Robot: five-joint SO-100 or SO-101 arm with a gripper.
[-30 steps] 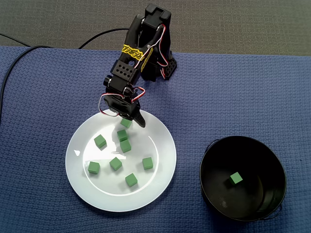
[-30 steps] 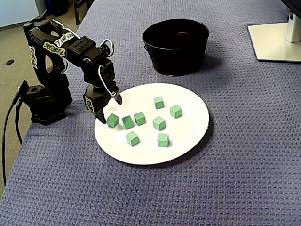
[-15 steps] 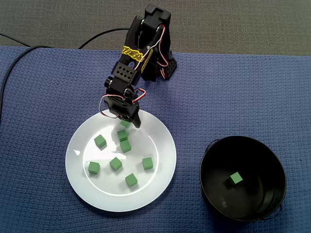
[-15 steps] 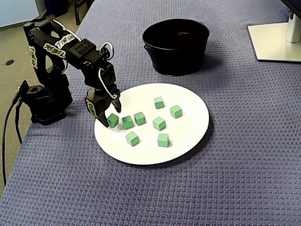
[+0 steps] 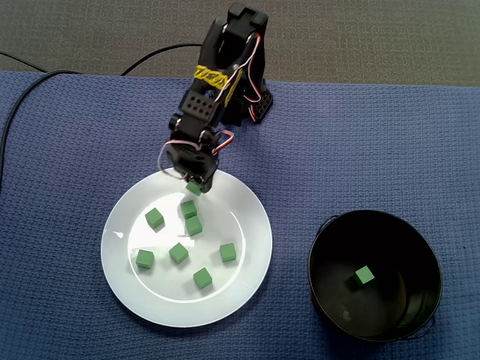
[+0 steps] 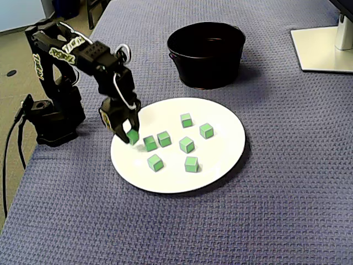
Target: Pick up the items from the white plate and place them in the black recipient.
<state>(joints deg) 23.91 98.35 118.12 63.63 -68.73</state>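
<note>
**Hand state.** The hand points down over the edge of the white plate nearest the arm base. Its two fingers are drawn in against opposite faces of one green cube. The other fixed view shows the same: the hand is clamped on the green cube, low over the white plate. Whether the cube has cleared the plate surface cannot be told.

**Position of the target.** The black bucket stands on the table, clear of the plate and well apart from the hand. In the view from above it lies to the right and lower, across the plate from the hand. In the side-on view the black bucket lies up and to the right of the hand. One stored cube already rests on its floor.

**Clearance.**
- The bucket wall stands well above the plate, so the carry probably needs a lift before the swing.
- The nearest loose cube sits just beside the held one, toward the plate's middle. A straight vertical lift is likely to avoid it.
- Seven cubes lie loose on the plate in all.
</note>
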